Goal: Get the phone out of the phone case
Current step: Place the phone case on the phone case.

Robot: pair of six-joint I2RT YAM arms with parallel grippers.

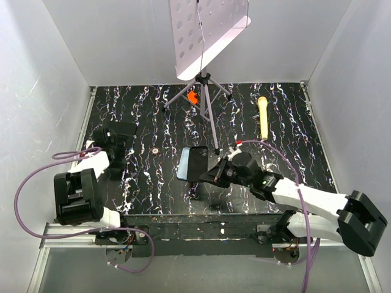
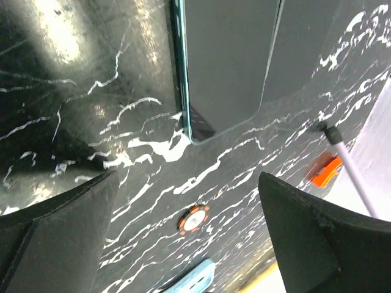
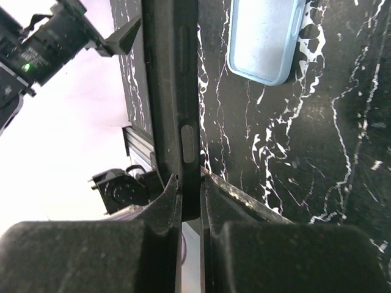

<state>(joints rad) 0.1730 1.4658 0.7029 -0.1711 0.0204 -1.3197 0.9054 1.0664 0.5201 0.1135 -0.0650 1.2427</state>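
Your right gripper [image 3: 189, 183] is clamping black phone [image 3: 174, 85] case by its edge, holding it above table [image 3: 330, 152]. Light blue phone case [image 3: 266, 39] is lying flat on table, apart from phone. Your left gripper [image 2: 186, 183] is gaping wide, gripping nothing.

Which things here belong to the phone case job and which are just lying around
For the job: black phone case, clamped in the right gripper; phone, flat on the table.
Lying about: light blue phone case, yellow tool, small orange-rimmed disc, tripod stand with its perforated board.
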